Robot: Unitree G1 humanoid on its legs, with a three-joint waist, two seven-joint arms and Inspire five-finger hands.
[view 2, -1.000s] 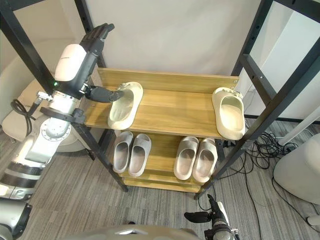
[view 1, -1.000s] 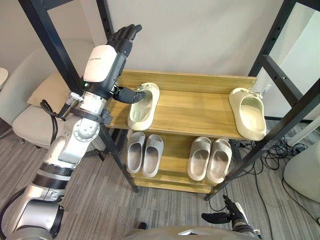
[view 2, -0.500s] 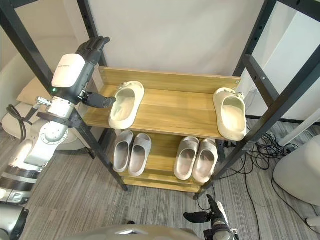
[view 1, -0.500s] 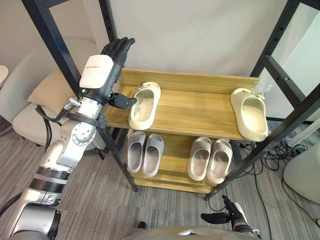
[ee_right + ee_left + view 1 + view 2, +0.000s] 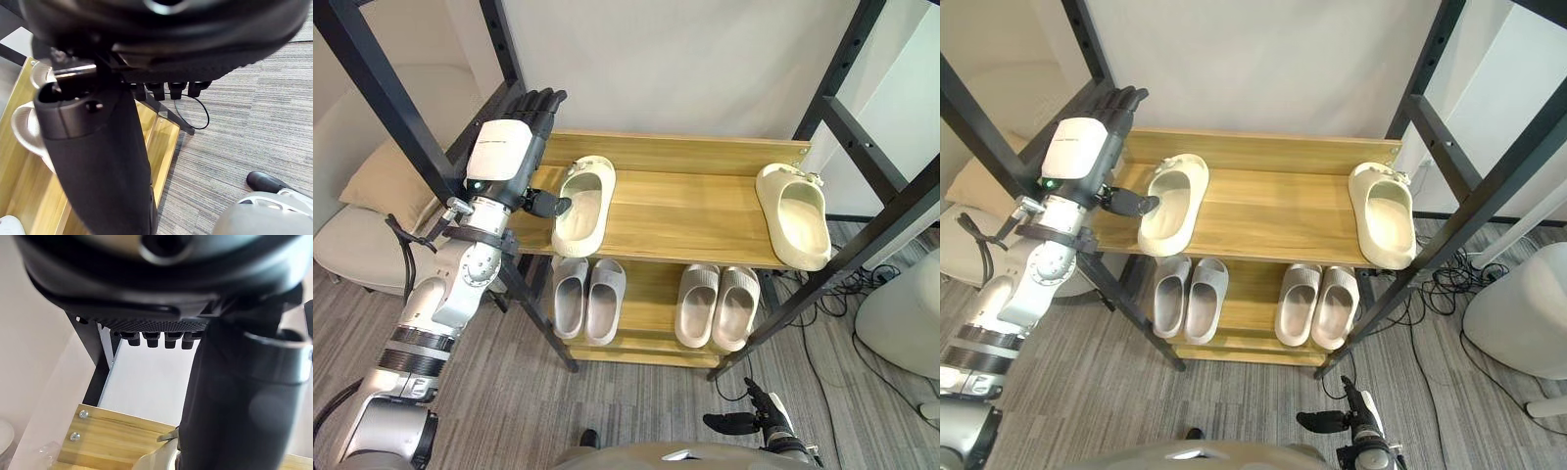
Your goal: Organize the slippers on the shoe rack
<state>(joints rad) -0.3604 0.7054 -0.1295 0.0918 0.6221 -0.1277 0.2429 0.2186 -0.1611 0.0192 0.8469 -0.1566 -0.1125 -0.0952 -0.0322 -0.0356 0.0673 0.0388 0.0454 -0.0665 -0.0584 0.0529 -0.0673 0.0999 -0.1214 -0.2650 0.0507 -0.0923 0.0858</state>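
Right robot hand point(image 5: 736, 423), bottom edge of the frame right of centre, low over the grey carpet point(image 5: 509, 392): fingers relaxed and extended, holding nothing.

Shoe rack point(image 5: 695, 220), centre of the frame, wooden shelves in a black frame.

Lower shelf, left: grey pair of slippers point(image 5: 587, 299), side by side, toes toward the wall. Lower shelf, right: ribbed beige pair point(image 5: 717, 305), side by side, set the same way. Both pairs look settled.

Upper shelf, left end: left cream slipper point(image 5: 584, 204), lying flat and slightly angled. Upper shelf, right end: right cream slipper point(image 5: 793, 215), close to the rack's right post. The two lie well apart, with bare wood between them.

Left robot hand point(image 5: 504, 157), upper left of the frame at the shelf's left end: fingers straight and pointing up toward the wall, gripping nothing. Its thumb reaches to the left cream slipper's outer edge; whether it touches cannot be told.

Cushioned chair point(image 5: 372, 186), left edge of the frame, outside the rack.

Progress, as a judgement: lower shelf done; upper pair not yet brought together.
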